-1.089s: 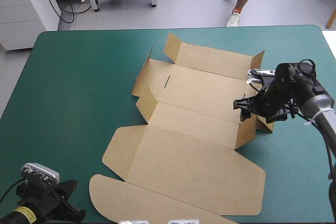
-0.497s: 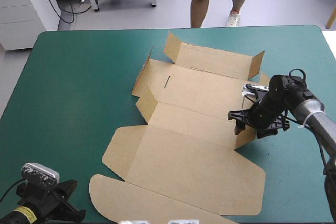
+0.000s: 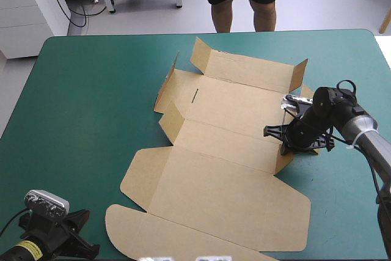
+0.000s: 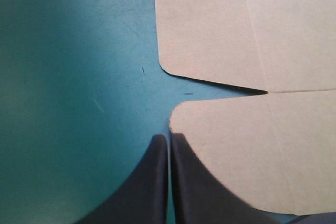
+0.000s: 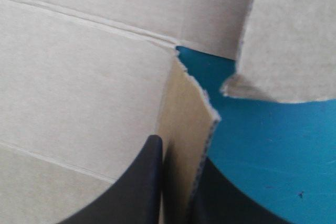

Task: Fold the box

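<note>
The brown box [image 3: 226, 151] lies as a cut sheet in the middle of the table, mostly flat, with its small side flaps and far wall raised. My right gripper [image 3: 286, 140] is at the sheet's right side. In the right wrist view its black fingers [image 5: 152, 182] are shut on an upright end flap [image 5: 186, 124], one on each face of the board. My left gripper [image 4: 169, 142] is shut with nothing in it, low over the teal-green cover. It sits just beside the rounded corner of the box's near lid flap [image 4: 236, 156].
A broad stretch of teal-green cover [image 3: 85, 102] lies left of the box. The table's right edge [image 3: 386, 59] runs close behind my right arm. The box's near flap [image 3: 183, 236] reaches almost to the table's front edge.
My right gripper slid a little toward the near side along the box's right edge and closed on the upright end flap. The left gripper has stayed still.
</note>
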Tool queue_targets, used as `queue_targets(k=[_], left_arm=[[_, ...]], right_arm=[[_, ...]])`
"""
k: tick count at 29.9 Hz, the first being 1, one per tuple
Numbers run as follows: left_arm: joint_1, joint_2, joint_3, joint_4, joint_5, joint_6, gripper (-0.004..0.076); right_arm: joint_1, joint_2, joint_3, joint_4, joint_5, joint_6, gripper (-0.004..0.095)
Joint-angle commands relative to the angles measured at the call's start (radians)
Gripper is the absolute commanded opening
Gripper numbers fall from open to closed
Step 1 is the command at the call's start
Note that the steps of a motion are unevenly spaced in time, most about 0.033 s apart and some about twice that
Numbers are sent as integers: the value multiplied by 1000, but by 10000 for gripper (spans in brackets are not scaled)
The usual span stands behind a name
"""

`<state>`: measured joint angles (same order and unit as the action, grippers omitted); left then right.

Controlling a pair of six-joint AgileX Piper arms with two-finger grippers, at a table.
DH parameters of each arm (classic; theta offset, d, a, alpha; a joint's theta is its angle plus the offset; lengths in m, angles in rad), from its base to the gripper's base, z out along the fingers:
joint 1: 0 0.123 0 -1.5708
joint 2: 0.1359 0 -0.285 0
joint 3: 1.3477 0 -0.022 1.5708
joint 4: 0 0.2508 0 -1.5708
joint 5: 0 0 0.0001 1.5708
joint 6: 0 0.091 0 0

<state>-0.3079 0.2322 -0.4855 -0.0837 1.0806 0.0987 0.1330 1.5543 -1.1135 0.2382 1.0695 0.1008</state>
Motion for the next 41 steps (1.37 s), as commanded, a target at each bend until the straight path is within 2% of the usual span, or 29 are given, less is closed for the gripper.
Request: queue_targets(k=[1,11,17,20,30,35,41], left_arm=[[0,12,-23,-15,-56,-5,-8],[0,12,-23,-15,-56,-5,-8],[0,12,-23,-15,-56,-5,-8],[0,12,-23,-15,-56,-5,-8],[0,12,-23,-15,-56,-5,-8],[0,12,-23,-15,-56,-5,-8],[0,12,-23,-15,-56,-5,-8]], right_arm=[[-8,-31,-22,5,7,-10,-20],[-8,-29,-43,-26,20,-72,-20],[-8,35,-205,-59,100,-124,-20],[3,82,-296,-50,100,-177,-19],[111,273,-580,-79,100,-418,-16],[204,357,-732,-126,100,-532,-16],[318,421,-841,-156,91,-760,-16]])
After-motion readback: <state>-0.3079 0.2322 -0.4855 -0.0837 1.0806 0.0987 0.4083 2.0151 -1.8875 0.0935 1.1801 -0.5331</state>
